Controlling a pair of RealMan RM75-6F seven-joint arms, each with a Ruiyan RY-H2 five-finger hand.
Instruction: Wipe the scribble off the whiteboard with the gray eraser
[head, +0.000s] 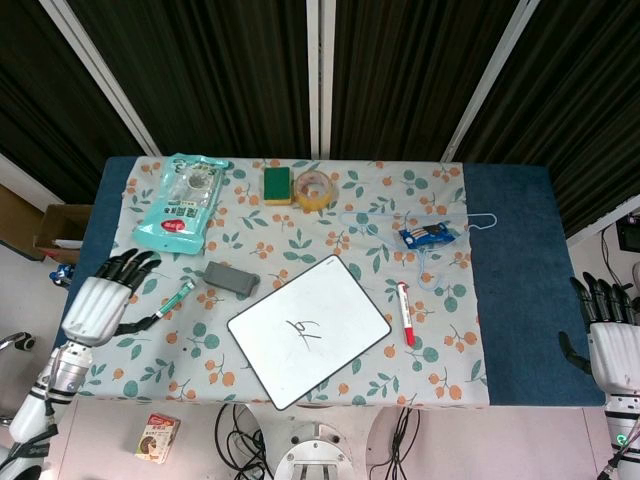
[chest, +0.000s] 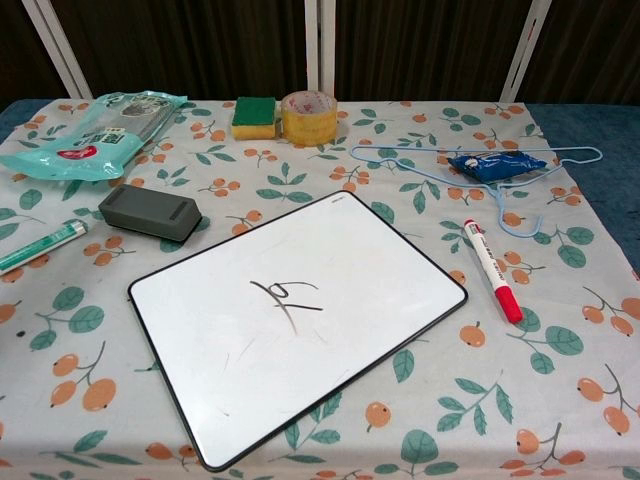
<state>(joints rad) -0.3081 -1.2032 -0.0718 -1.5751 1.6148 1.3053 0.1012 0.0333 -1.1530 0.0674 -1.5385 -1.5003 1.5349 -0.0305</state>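
The whiteboard (head: 308, 329) (chest: 298, 322) lies tilted near the table's front edge, with a small black scribble (head: 299, 326) (chest: 286, 297) at its middle. The gray eraser (head: 231, 278) (chest: 150, 212) lies flat on the cloth just beyond the board's left corner. My left hand (head: 100, 302) hovers over the table's left edge, open with fingers spread, a short way left of the eraser. My right hand (head: 610, 340) is off the table's right side, open and holding nothing. Neither hand shows in the chest view.
A green marker (head: 168, 304) (chest: 38, 246) lies between my left hand and the eraser. A red marker (head: 405, 313) (chest: 492, 270) lies right of the board. At the back are a teal packet (head: 182, 203), a sponge (head: 278, 185), a tape roll (head: 314, 189), and a blue hanger (head: 420, 232) with a blue packet.
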